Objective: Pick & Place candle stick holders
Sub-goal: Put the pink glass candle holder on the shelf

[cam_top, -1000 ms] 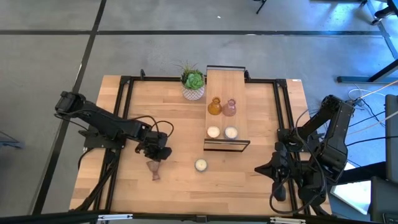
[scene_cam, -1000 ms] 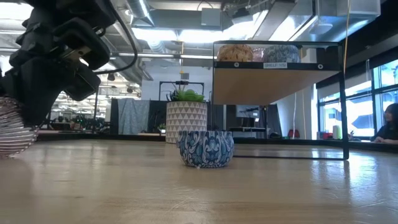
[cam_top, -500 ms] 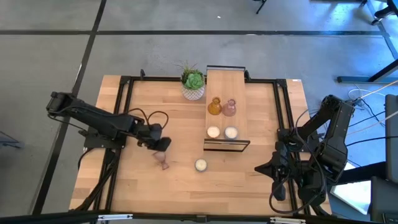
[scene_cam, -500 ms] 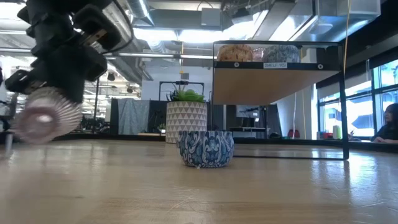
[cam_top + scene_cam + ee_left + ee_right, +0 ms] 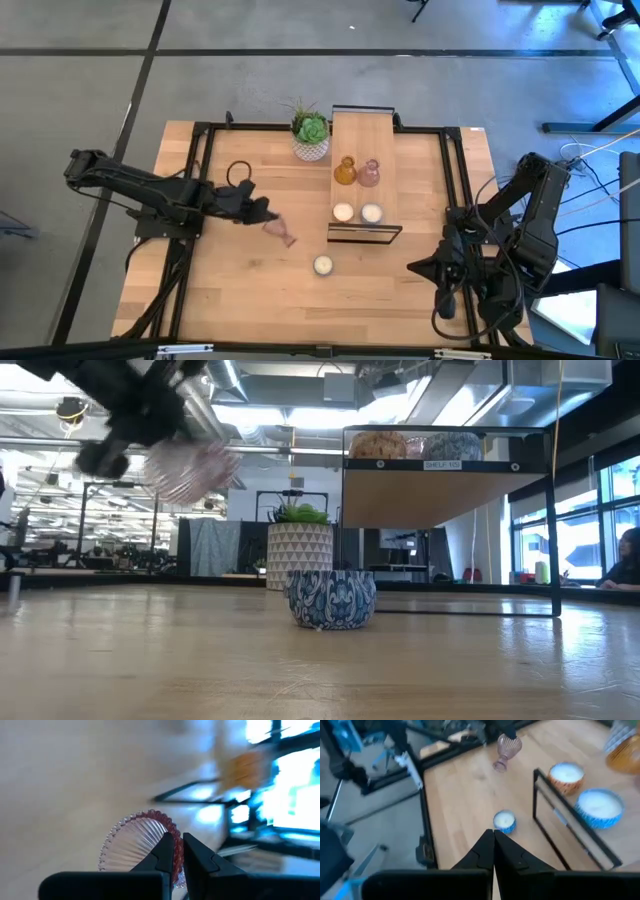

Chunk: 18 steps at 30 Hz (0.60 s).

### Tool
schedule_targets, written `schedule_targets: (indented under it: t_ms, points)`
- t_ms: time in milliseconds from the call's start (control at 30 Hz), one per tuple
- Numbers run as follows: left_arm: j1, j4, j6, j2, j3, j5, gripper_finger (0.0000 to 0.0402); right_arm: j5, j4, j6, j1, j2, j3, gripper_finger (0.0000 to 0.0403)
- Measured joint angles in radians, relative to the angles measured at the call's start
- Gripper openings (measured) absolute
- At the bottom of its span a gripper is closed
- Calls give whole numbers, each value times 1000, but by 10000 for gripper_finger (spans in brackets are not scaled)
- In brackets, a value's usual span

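Note:
My left gripper (image 5: 264, 217) is shut on a pale pink ribbed glass holder (image 5: 281, 233), which is high above the table in the low view (image 5: 186, 467) and also shows in the right wrist view (image 5: 505, 751). An amber holder (image 5: 345, 171) and a second pink holder (image 5: 369, 172) stand upside down on top of the wooden shelf (image 5: 362, 130). My right gripper (image 5: 422, 269) is shut and empty at the table's right side, near the front. My left gripper pinches the holder's beaded cup rim (image 5: 169, 826) between its two fingers, with the thin glass wall in the narrow gap. The fingers come slanting from the table's left. The holder is lifted clear of the table and tilted, its foot (image 5: 498, 767) away from the fingers.
Two candles (image 5: 343, 212) (image 5: 371, 212) sit on the shelf's near end. A blue-patterned candle (image 5: 322, 265) stands on the table before the shelf. A green plant in a white pot (image 5: 311, 137) stands at the far edge, left of the shelf.
My left gripper has risen and gone toward the table's right and far side, nearer the shelf, turning from pointing toward the near edge to pointing right. The pink holder has gone with it, from table height to lifted clear and tilted.

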Motion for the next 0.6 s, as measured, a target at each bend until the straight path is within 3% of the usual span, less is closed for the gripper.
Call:
schedule_targets:
  t_ms: [167,333,467,600]
  points:
    - [0,227,82,-28,1,-139,14,70,25,22,-56,0,0,8]
    - [0,463,185,-32,2,-236,14,74,124,-39,-156,0,0,11]
    - [-2,601,237,-32,2,-304,14,36,326,-212,-263,0,0,33]
    - [-21,678,289,-32,2,-376,14,-34,604,-472,-363,23,0,81]
